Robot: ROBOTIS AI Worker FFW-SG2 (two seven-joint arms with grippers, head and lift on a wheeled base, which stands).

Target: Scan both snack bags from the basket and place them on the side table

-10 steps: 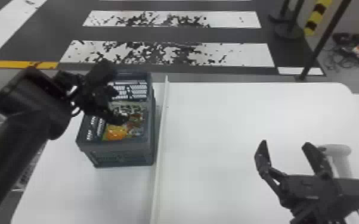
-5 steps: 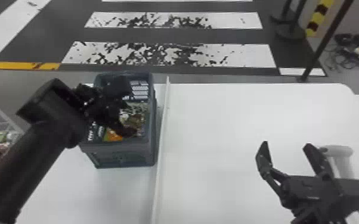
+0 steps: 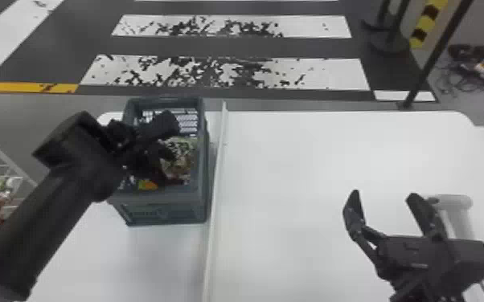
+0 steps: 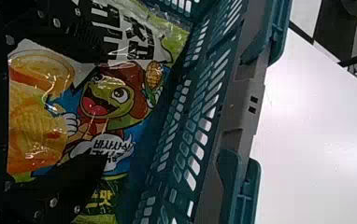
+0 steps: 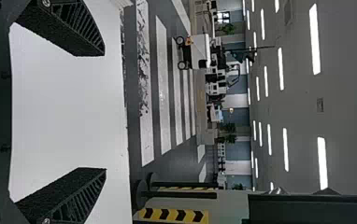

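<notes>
In the head view, the left gripper dips into the basket, left of the middle, by a snack bag; the right gripper is at lower right. In the left wrist view, the fingers are apart over the bag: best go deeper, pinch softly, then lift straight up. In the right wrist view, the fingers are wide open and empty

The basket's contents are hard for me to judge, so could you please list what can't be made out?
Left wrist view: parts of the snack bag, covered by the left gripper.
Head view: whether the basket holds a second bag, with that gripper in the way.
Left wrist view: much of the basket, cut off by the edge.
</notes>
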